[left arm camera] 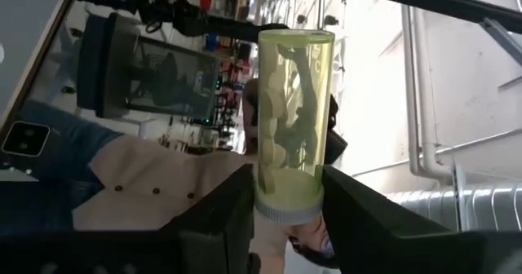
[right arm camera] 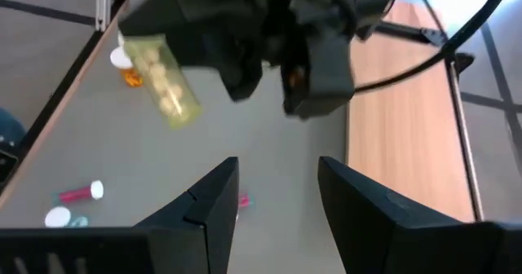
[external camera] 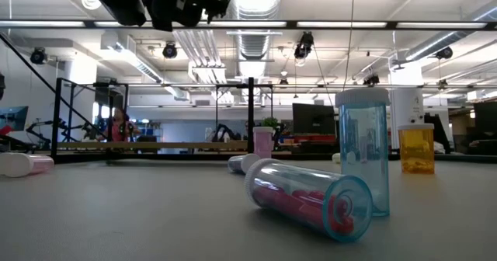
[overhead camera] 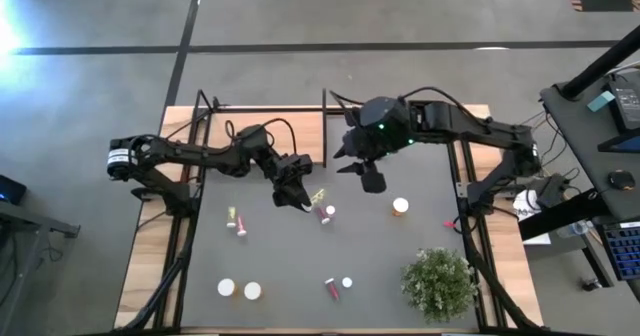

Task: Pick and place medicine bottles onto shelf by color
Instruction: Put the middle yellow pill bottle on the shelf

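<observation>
The left gripper clenched a yellow-green bottle aloft; the right gripper hung empty, fingers apart. Other bottles littered the table, unsorted.

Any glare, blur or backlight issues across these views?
High view: bright glare patch at the upper left corner. Low view: ceiling lights blown out, the lying blue bottle up close. Left wrist view: yellow-green bottle backlit in the left pincer. Right wrist view: soft, with the left arm's pincer smeared.
</observation>
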